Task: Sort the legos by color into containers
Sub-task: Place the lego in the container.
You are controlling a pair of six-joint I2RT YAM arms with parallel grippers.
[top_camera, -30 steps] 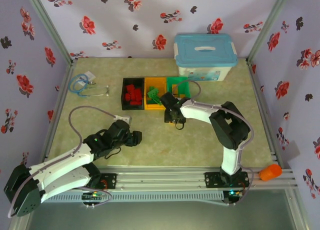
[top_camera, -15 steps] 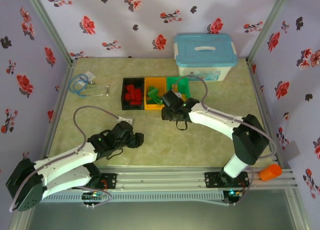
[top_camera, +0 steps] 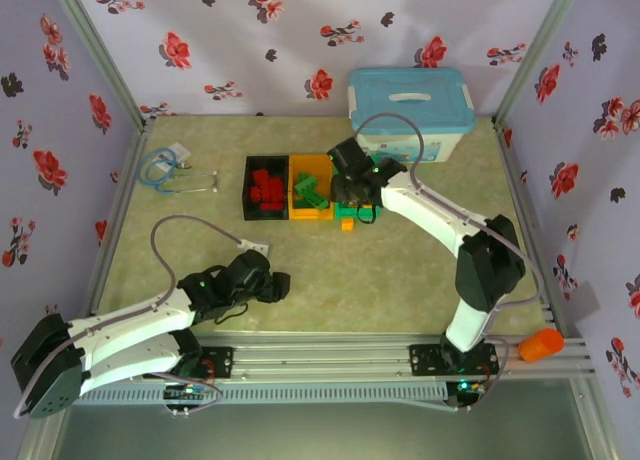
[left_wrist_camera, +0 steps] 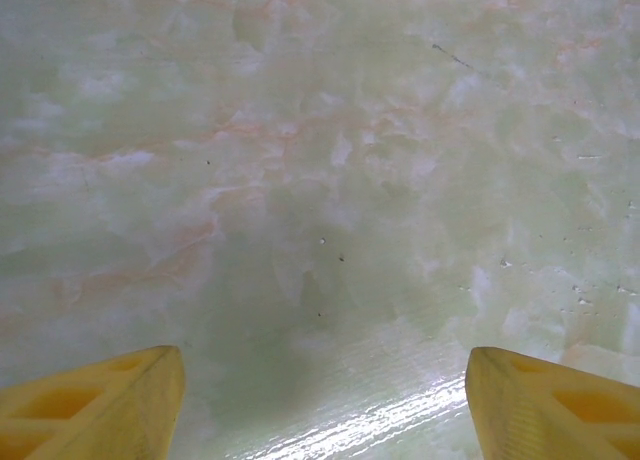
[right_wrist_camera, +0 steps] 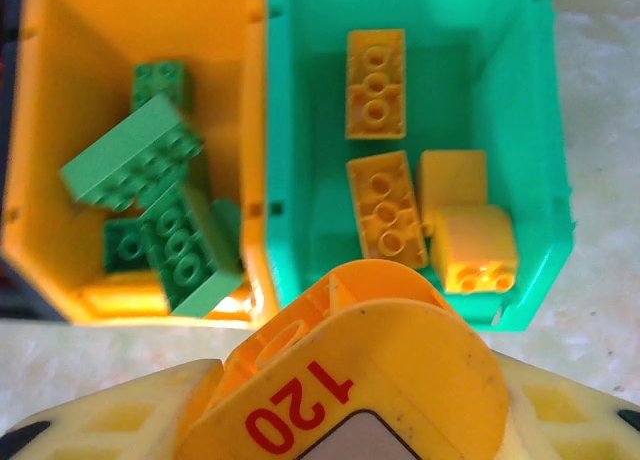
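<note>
We note left gripper (left_wrist_camera: pixel 325 370) wide open, empty, over bare table (left_wrist_camera: pixel 320 130); right gripper (right_wrist_camera: pixel 345 405) clamps 1 orange piece (right_wrist_camera: pixel 350 325) by the front rims of orange-yellow bin (right_wrist_camera: pixel 60 80) and green bin (right_wrist_camera: pixel 300 130), so we'd carry it right, above the yellow legos (right_wrist_camera: pixel 375 85), before releasing.

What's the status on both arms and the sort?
Left gripper open over table, holding nothing. Right gripper shut on orange piece, above green bin. Yellow bricks lie inside it. Drop path looks unobstructed.
</note>
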